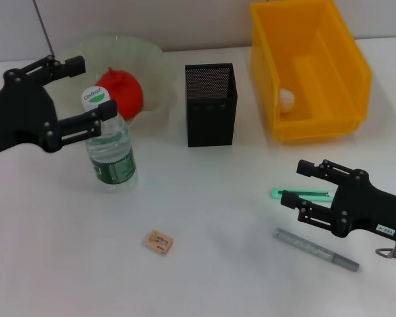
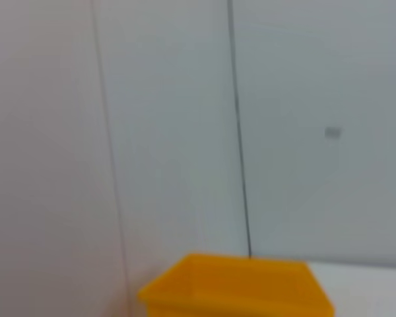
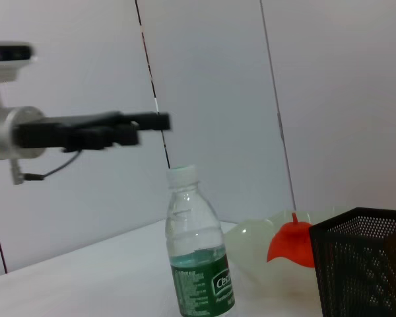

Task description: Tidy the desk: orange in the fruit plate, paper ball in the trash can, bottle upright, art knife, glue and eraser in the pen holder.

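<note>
1. Left gripper (image 1: 84,89): fingers spread wide with nothing between them, raised at about 10 o'clock in the head view. The lower finger crosses in front of the bottle's neck; the right wrist view shows the gripper above and clear of the cap.
2. Bottle (image 1: 110,148): upright on the white table (image 1: 204,251), white cap on top, green label around the lower body, at about 9 o'clock.
3. Fruit plate (image 1: 155,66): pale translucent dish at 11 o'clock, behind the bottle, with the orange (image 1: 122,91) lying in it.
4. Pen holder (image 1: 211,104): black mesh box standing upright at 12 o'clock.
5. Trash can (image 1: 310,69): yellow bin at 1 o'clock, with the white paper ball (image 1: 287,100) inside against its near left wall.
6. Right gripper (image 1: 296,183): fingers parted and holding nothing, at 4 o'clock, over the green art knife (image 1: 302,193) that lies flat on the table.
7. Glue (image 1: 317,249): grey stick lying flat at 5 o'clock, just nearer than the right gripper.
8. Eraser (image 1: 158,242): small tan block lying at 6 o'clock, well apart from the other items.
</note>
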Tool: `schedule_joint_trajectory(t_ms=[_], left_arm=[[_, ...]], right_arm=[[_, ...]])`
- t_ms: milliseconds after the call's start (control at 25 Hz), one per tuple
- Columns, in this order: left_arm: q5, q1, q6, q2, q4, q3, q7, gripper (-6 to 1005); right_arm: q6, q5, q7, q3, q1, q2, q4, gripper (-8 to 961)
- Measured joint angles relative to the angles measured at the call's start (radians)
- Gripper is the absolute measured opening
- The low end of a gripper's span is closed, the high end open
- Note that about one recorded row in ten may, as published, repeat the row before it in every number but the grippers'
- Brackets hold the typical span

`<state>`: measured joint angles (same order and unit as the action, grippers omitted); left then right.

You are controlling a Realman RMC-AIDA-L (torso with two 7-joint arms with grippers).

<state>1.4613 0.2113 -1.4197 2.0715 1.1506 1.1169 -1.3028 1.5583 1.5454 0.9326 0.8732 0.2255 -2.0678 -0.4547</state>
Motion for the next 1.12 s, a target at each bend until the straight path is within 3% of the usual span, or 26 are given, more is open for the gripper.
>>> schedule_joint_trajectory(t_ms=[360,680,720,1000,1120], left_arm=[[-0.088,-0.033,-0.154,0.0,-0.191,0.001,0.235,813],[-0.089,0.003,-0.181,0.0,-0.485,0.002,0.431,813],[-0.088,0.017,-0.182,0.001,-0.557,0.003,0.519,813],[-0.086,0.061,-0.18,0.001,-0.712,0.003,0.657,813],[-0.079,0.07,-0.172,-0.001,-0.734,0.003,0.658,813]], right_arm=[[0.009,-0.006,-0.002,-0.001,0.006,-0.007,-0.006,703],[0.075,-0.007,-0.002,-0.044,0.015,-0.006,-0.006,702],[0.083,-0.007,-0.002,-0.051,0.016,-0.005,-0.006,702],[0.103,-0.003,0.004,-0.064,0.024,0.0,-0.021,702],[0.109,0.012,0.098,-0.059,0.01,-0.001,-0.121,702]])
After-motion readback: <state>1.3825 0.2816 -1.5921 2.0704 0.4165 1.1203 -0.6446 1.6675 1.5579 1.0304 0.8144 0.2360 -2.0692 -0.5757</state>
